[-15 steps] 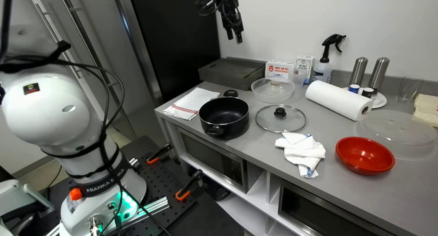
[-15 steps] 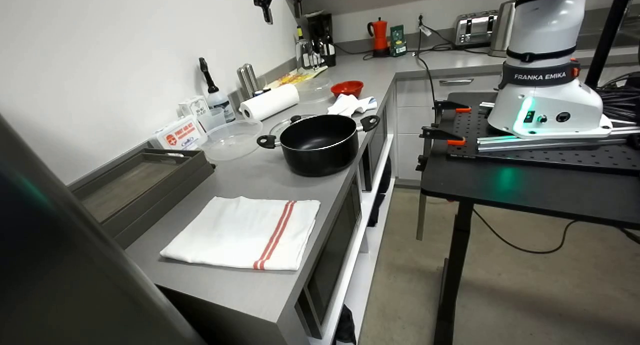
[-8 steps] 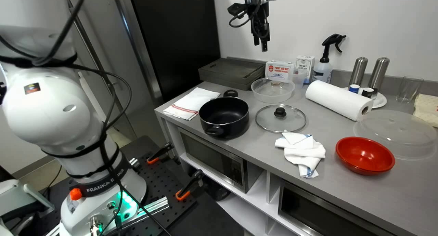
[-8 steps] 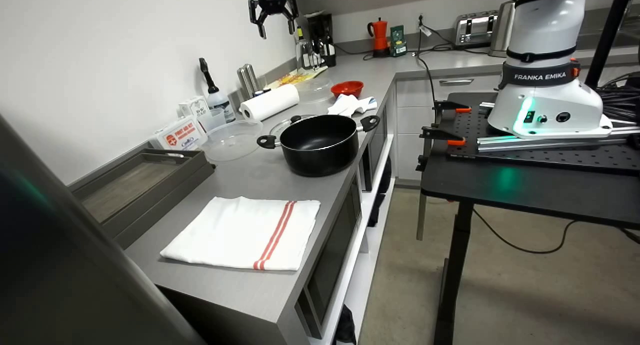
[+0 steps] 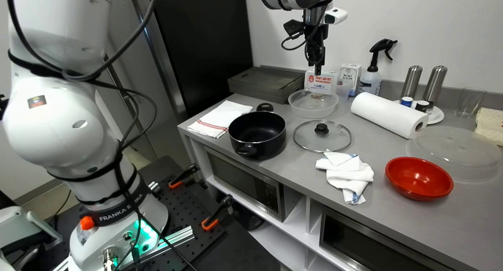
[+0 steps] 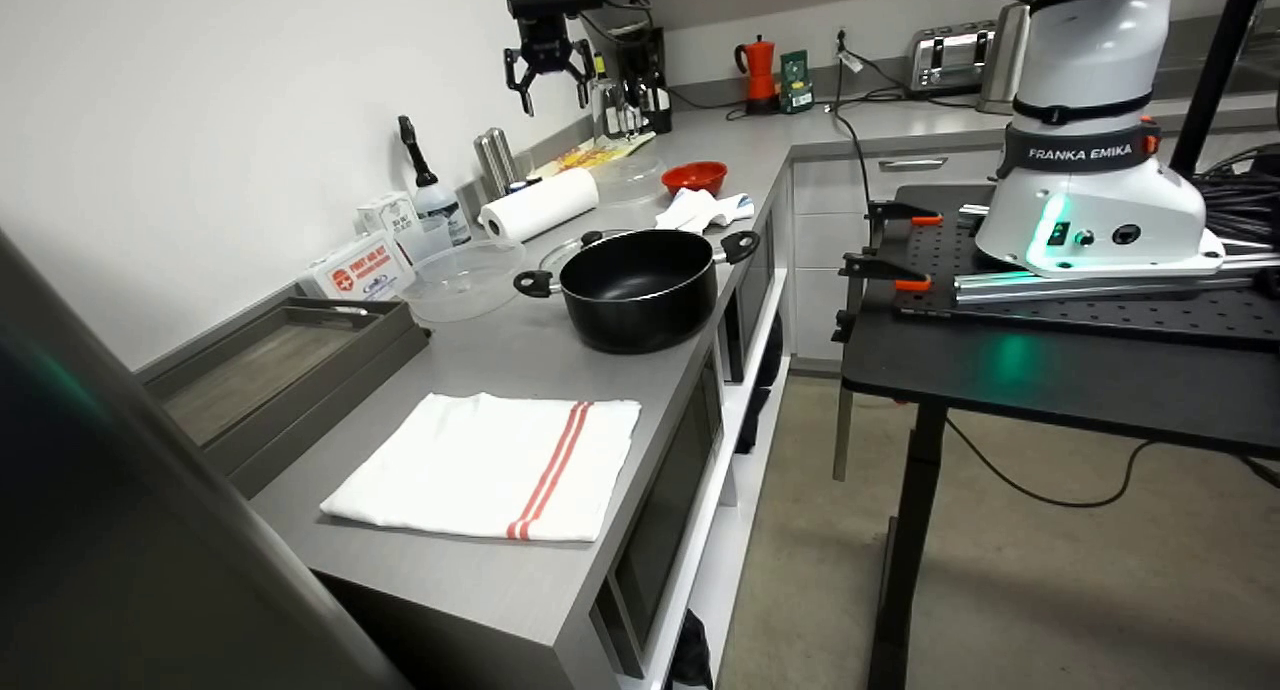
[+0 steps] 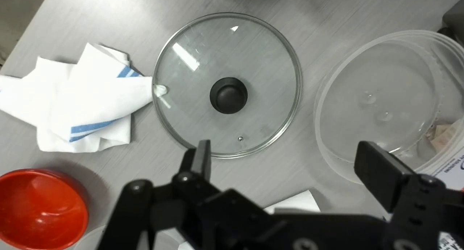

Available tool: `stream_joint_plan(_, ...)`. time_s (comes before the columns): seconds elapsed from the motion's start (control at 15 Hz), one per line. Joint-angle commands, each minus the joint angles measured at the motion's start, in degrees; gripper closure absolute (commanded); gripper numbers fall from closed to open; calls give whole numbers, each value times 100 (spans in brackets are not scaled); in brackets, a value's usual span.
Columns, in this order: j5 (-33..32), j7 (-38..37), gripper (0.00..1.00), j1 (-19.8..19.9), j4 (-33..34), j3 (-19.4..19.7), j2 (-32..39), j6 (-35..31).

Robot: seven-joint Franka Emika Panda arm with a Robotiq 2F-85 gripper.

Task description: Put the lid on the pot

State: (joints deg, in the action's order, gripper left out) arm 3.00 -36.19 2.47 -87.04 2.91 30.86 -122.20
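Observation:
The lid [image 5: 328, 141] is round clear glass with a metal rim and a black knob. It lies flat on the counter beside the black pot [image 5: 257, 139], which stands uncovered. In an exterior view the pot [image 6: 640, 310] partly hides the lid [image 6: 558, 258]. In the wrist view the lid [image 7: 261, 61] shows whole, and only a dark edge of what seems the pot shows at the top. My gripper [image 7: 284, 148] is open and empty, its fingers wide apart. It hangs well above the counter, pointing down, in both exterior views [image 5: 317, 68] [image 6: 556, 102].
A crumpled white cloth [image 5: 347, 174] lies close to the lid's rim. A clear plastic bowl [image 5: 313, 106] and a paper towel roll [image 5: 387, 113] stand behind it. A red bowl [image 5: 418, 180], clear cover [image 5: 459, 153], folded towel [image 5: 220, 118] and grey trays [image 5: 267, 82] also lie around.
My gripper has moved down and, in an exterior view, to the right, toward the area above the lid and plastic bowl. It stays open. The lid and pot have not moved.

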Motion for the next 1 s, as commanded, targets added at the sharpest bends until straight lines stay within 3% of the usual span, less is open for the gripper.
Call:
stream_joint_plan(0.0, 113, -245, 0, -115, 523, 204, 519, 125)
stream_joint_plan(0.47, 108, -447, 0, -114, 557, 309, 1055, -84)
stream_joint_plan(0.93, 215, -541, 0, -27, 1169, 351, 1807, -111)
